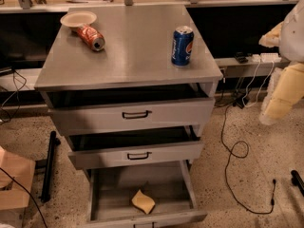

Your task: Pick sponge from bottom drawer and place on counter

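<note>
sponge (143, 201): front-middle of the bottom drawer (122, 184) floor.
gripper (271, 112): outside the bottom drawer, up and right; it is open.

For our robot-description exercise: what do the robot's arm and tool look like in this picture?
The arm is bulky, with smooth rounded white and pale yellowish casings; no markings or cables on it are visible. The tool, at the right edge beside the cabinet, looks like its tapered pale yellow lower end.
</note>
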